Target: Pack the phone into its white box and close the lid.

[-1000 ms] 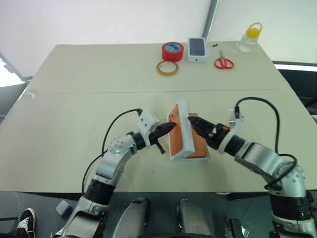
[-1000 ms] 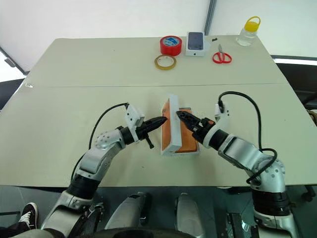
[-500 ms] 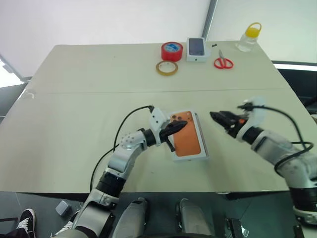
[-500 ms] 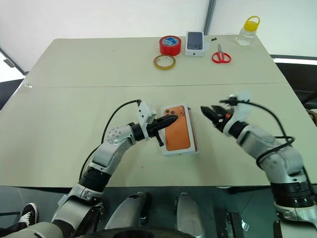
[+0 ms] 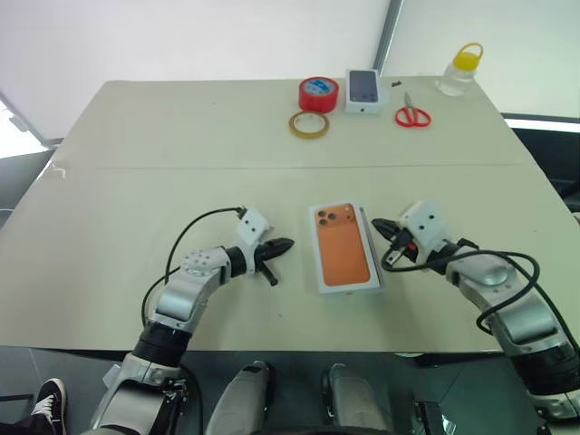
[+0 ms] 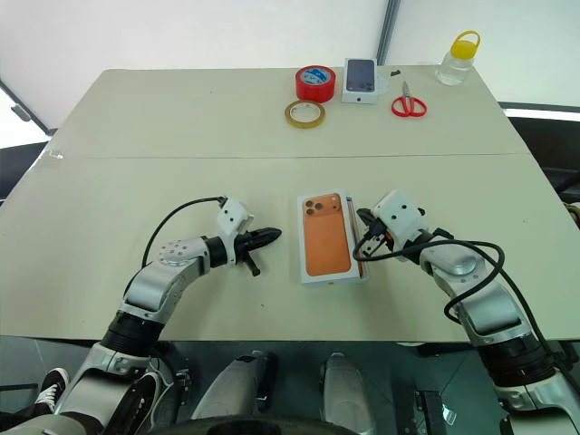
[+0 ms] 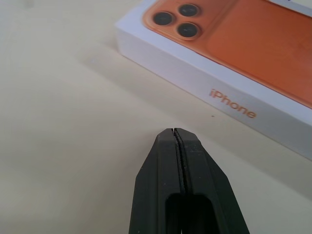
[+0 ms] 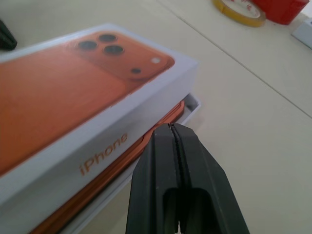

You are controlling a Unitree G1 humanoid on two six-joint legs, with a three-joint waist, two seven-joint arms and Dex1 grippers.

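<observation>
A pale beige bench (image 5: 136,181) runs back to a white wall; at its far edge, well apart from the work, lie a red tape roll (image 5: 318,93), a yellowish tape ring (image 5: 308,125), a small white box printed with a dark phone (image 5: 363,90), red-handled scissors (image 5: 412,115) and a clear bottle with a yellow cap (image 5: 459,71).

Near the front, the lid (image 5: 343,245), a white rectangular box top printed with an orange phone, lies flat but skewed over the shallow white box (image 8: 192,105). The right wrist view shows the orange edge of the phone (image 8: 161,124) between tray and lid on that side.

The left claw (image 5: 279,245) hovers just beside the lid, pressed together and empty. The right claw (image 5: 380,226), also closed on nothing, sits at the exposed tray edge.

Closing seems half done; next the lid likely needs nudging square, then pressing down.
</observation>
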